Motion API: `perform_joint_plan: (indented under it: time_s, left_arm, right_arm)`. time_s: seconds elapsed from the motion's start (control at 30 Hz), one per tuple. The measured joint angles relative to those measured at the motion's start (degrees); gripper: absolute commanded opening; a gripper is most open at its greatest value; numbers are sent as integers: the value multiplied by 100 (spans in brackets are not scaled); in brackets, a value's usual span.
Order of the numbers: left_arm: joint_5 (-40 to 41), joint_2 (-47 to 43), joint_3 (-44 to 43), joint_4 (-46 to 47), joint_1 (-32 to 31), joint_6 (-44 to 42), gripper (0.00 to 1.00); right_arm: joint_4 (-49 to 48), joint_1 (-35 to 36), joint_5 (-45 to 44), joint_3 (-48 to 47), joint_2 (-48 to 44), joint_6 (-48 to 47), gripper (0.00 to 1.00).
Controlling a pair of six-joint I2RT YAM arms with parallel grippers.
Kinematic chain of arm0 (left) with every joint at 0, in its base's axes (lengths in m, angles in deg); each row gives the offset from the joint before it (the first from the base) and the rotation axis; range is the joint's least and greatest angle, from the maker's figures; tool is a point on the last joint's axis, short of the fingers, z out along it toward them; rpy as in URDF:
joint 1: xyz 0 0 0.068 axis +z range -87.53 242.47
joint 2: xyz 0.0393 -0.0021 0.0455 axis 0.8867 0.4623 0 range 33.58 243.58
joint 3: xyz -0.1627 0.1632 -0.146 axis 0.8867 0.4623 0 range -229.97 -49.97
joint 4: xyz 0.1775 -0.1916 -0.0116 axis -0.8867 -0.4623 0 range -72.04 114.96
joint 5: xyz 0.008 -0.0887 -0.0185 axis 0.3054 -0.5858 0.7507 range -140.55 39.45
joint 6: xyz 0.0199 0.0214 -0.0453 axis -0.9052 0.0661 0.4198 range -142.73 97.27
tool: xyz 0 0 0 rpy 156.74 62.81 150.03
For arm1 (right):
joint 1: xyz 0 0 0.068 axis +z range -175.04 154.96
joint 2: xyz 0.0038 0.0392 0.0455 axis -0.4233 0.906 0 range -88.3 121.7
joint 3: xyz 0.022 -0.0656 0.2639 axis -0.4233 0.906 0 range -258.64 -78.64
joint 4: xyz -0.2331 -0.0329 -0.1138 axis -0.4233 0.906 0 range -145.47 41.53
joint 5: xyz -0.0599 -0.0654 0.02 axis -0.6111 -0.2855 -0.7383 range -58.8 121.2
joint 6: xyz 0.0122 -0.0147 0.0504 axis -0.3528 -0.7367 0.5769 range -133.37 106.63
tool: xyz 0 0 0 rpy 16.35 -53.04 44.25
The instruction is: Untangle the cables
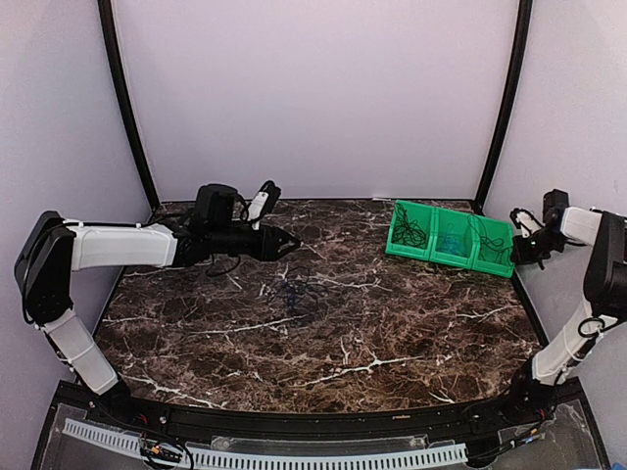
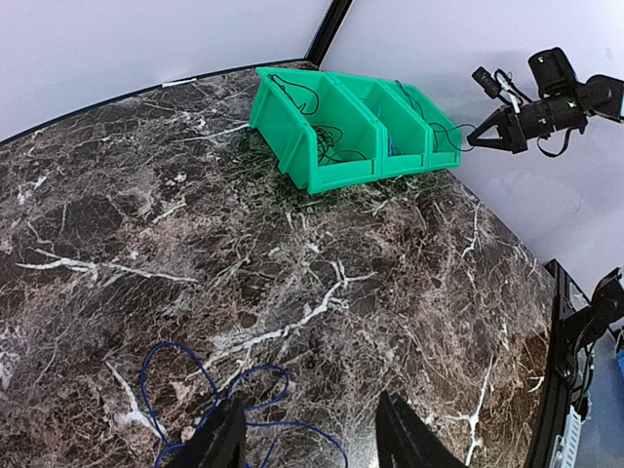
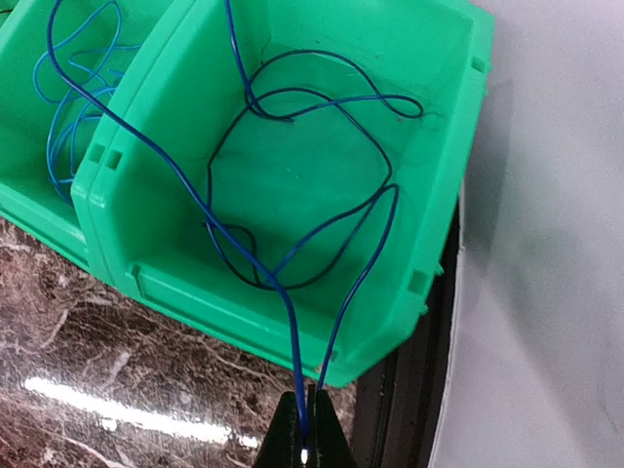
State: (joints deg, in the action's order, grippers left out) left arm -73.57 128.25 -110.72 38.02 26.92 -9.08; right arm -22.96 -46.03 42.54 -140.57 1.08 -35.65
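Thin blue cable [image 2: 175,344] lies in loops on the marble table, just below my left gripper [image 2: 312,441], which is open and empty above it. In the top view this cable [image 1: 297,297] shows faintly near the table's middle, with the left gripper [image 1: 290,241] just behind it. My right gripper [image 3: 304,434] is shut on a blue cable [image 3: 293,342] that runs up into the rightmost compartment of the green bin [image 3: 439,146]. A black cable [image 3: 212,175] lies in that compartment, crossing the blue one. In the top view the right gripper [image 1: 516,253] sits at the bin's right end.
The green three-compartment bin [image 1: 400,235] stands at the back right of the table and holds more thin blue and black wires. In the left wrist view the bin [image 2: 292,146] is far ahead. The table's right edge and the wall are close beside the right gripper.
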Motion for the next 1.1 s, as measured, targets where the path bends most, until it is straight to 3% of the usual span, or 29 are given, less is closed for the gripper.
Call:
perform_joint_plan:
  time_s: [0.23,0.43,0.47,0.6,0.77,0.93,1.1]
  left_arm:
    - [20,0,0,-11,-37,-52,48]
    - [39,4,-17,-114,-37,-103,48]
    - [42,4,-17,-118,-39,-109,48]
    - [79,4,-26,-138,-48,-149,48]
    - [101,4,-63,-251,-68,-192,49]
    - [76,4,-138,-297,-70,-203,49]
    - [-2,4,-146,-315,-74,-195,49]
  right_arm:
    - [-170,179,686,-848,870,138,0]
    - [-474,461,584,-1342,1327,319,0]
    - [-487,474,520,-1375,1419,330,2]
    - [-310,474,297,-1401,1753,286,31]
    - [304,474,42,-1392,1458,96,50]
    - [1019,509,111,-2039,761,-116,53]
    - [1054,817,280,-2949,874,-103,49]
